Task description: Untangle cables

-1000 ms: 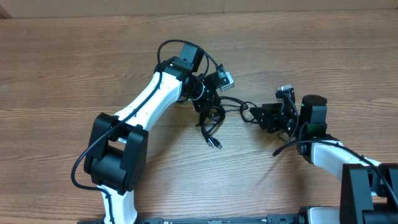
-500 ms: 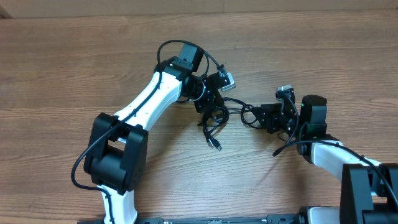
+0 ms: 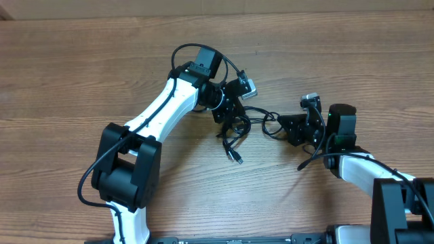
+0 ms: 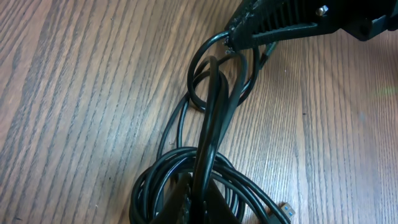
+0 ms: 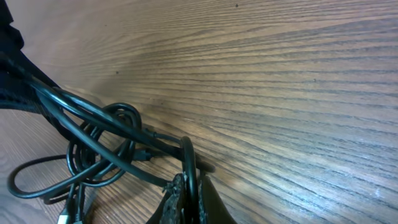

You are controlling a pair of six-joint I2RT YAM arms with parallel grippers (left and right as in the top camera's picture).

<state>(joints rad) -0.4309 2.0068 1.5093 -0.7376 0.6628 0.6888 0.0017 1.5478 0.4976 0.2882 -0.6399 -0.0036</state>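
The cables (image 3: 234,130) are a tangle of thin black loops on the wooden table between my two arms, with a silver-tipped plug (image 3: 237,158) trailing toward the front. My left gripper (image 3: 229,114) is shut on a strand rising out of the bunch (image 4: 208,124); its fingers (image 4: 180,208) pinch that cord at the bottom of the left wrist view. My right gripper (image 3: 277,126) is shut on a loop at the tangle's right end. In the right wrist view that loop (image 5: 188,155) stands between the closed fingertips (image 5: 176,190). The cord runs slack between both grippers.
Bare wooden table (image 3: 81,74) surrounds the tangle on all sides. The left arm's white link (image 3: 159,112) reaches in from the front left. The right arm's base (image 3: 380,179) sits at the front right. Thicker robot cables (image 3: 88,183) loop by the left arm.
My right gripper has closed its jaws onto the cable loop at the right end of the tangle. The left gripper and the bunch have stayed in place.
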